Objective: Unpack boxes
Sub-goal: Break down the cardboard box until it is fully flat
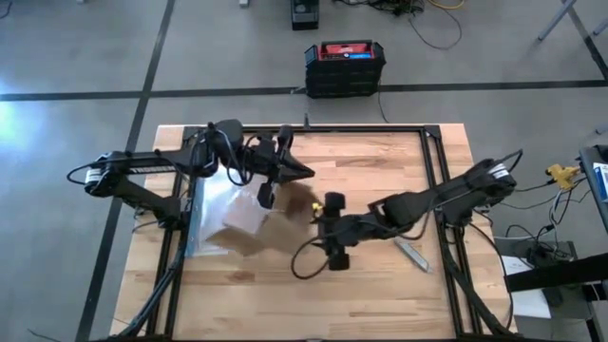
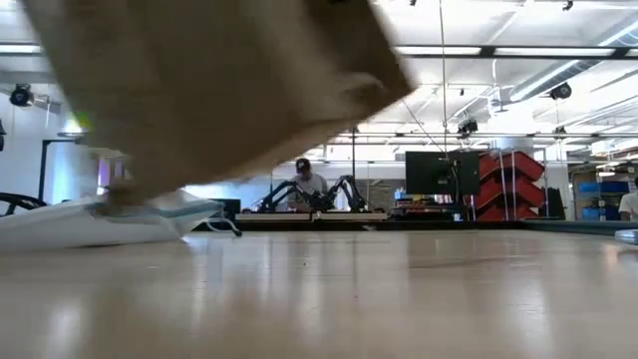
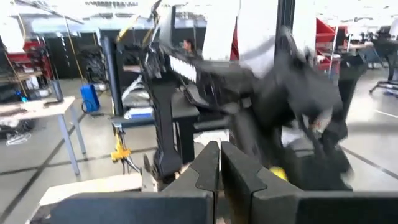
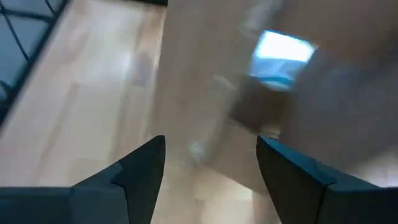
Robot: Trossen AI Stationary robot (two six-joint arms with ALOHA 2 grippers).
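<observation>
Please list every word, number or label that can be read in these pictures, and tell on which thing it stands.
No text can be read.
Cardboard box: a white and blue label shows, but it is blurred.
Black and red case: any print is too small to read.

Counter [image 1: 380,180]: light wood butcher-block top with a black frame along its far edge and both sides.

On it:
- Brown cardboard box [image 1: 258,226], left of centre, tilted. In the low view it looms blurred at the upper left; can't tell how much of it rests on the wood.
- Clear plastic pouch [image 1: 211,214], flat on the left side, partly under the box. The low view shows it lying on the surface at the left.
- Small grey elongated object [image 1: 411,253], flat on the near right part, well apart from the box. Too small to identify.

Far right part of the wood is bare.
</observation>
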